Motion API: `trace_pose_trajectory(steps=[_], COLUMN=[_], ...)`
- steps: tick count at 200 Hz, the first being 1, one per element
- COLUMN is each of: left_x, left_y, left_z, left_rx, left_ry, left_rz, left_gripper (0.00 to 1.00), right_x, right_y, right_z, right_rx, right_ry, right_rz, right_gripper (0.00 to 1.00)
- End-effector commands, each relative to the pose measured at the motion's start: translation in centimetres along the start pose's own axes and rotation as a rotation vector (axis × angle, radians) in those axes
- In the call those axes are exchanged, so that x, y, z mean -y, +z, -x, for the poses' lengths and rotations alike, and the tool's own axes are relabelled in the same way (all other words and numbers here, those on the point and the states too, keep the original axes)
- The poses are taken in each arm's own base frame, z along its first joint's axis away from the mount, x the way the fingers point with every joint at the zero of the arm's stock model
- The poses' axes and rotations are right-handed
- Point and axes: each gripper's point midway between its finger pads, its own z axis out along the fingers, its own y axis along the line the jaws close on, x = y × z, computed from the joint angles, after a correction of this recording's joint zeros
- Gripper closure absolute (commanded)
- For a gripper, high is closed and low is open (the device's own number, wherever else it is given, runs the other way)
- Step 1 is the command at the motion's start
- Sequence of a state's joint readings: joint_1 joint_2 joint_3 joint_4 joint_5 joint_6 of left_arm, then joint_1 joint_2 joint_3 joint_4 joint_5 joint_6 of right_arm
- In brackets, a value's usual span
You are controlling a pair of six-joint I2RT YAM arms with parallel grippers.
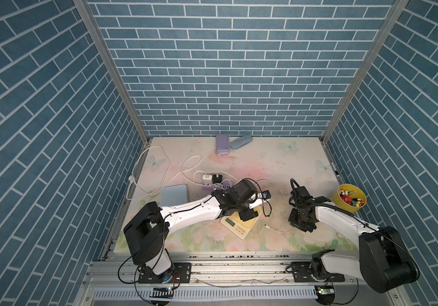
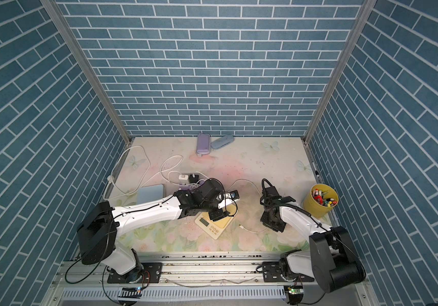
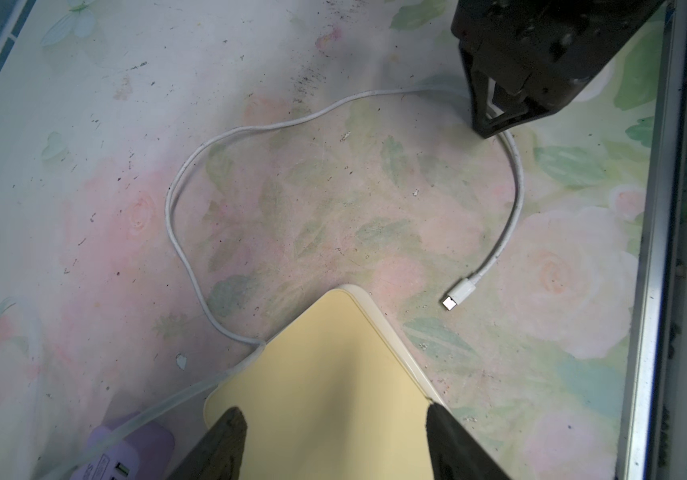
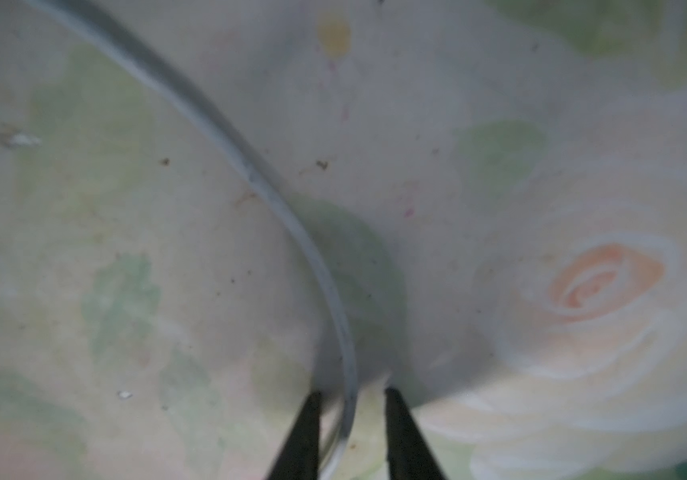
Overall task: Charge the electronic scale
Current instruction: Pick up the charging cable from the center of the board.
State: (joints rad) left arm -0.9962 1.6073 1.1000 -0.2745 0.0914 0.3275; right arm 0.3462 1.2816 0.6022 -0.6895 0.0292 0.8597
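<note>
One yellow electronic scale (image 1: 240, 224) lay front-centre on the floral mat (image 1: 265, 164), inside blue brick-pattern walls (image 1: 212, 66). Its display was too small to read. The left gripper (image 3: 331, 409) hung over its platform, jaws wide apart. The right gripper (image 4: 352, 390) straddled the one white USB cable (image 3: 516, 187), fingertips narrowly apart. Two adapters, white (image 1: 207, 179) and black (image 1: 216, 178), sat on one purple power strip (image 3: 125, 453). Two pouches (image 1: 222, 143) lay at the back, and one yellow cup (image 1: 345, 209) of markers stood to the right.
</note>
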Motion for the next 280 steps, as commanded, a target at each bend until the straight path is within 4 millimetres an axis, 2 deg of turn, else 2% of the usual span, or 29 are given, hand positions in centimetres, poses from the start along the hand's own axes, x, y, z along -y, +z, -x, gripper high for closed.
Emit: trace_pose_trajectory(steps=[1, 20, 54, 86, 104, 138, 163, 188, 202, 238, 280], left_x=[-0.5, -1.1, -1.4, -0.9, -0.5, -0.6, -0.8, -0.5, -0.3, 0.8, 1.1], left_y=[-1.0, -2.2, -4.7, -6.0, -5.6, -3.4, -2.6, -2.4, -2.4, -2.0, -1.3], left_z=[-0.2, 0.5, 2.2, 3.6, 4.1, 3.5, 3.3, 3.4, 3.5, 3.5, 2.9], left_rx=[0.012, 0.068, 0.186, 0.280, 0.301, 0.250, 0.252, 0.271, 0.284, 0.270, 0.235], left_ry=[0.006, 0.028, 0.085, 0.115, 0.095, -0.001, -0.109, -0.145, -0.160, -0.160, -0.169], left_rz=[0.042, 0.087, 0.123, 0.105, 0.082, -0.003, -0.102, -0.167, -0.214, -0.310, -0.336], left_gripper=[0.29, 0.29, 0.28, 0.27, 0.27, 0.28, 0.31, 0.38, 0.43, 0.47, 0.52], right_x=[-0.7, -1.5, -3.6, -5.2, -6.5, -9.4, -10.2, -10.9, -11.1, -11.6, -11.7], right_y=[0.2, -1.9, -7.6, -11.5, -12.8, -15.2, -16.4, -17.0, -17.1, -17.2, -17.3], right_z=[0.5, 1.8, 4.1, 5.0, 5.1, 5.1, 5.3, 5.2, 5.2, 5.3, 5.7], right_rx=[0.007, 0.067, 0.193, 0.252, 0.254, 0.277, 0.305, 0.309, 0.309, 0.312, 0.327], right_ry=[0.019, -0.007, -0.074, -0.108, -0.130, -0.209, -0.241, -0.268, -0.271, -0.282, -0.276], right_rz=[0.016, 0.054, 0.166, 0.258, 0.322, 0.488, 0.536, 0.576, 0.585, 0.612, 0.609], right_gripper=[0.98, 1.00, 1.00, 1.00, 1.00, 1.00, 1.00, 1.00, 1.00, 1.00, 1.00])
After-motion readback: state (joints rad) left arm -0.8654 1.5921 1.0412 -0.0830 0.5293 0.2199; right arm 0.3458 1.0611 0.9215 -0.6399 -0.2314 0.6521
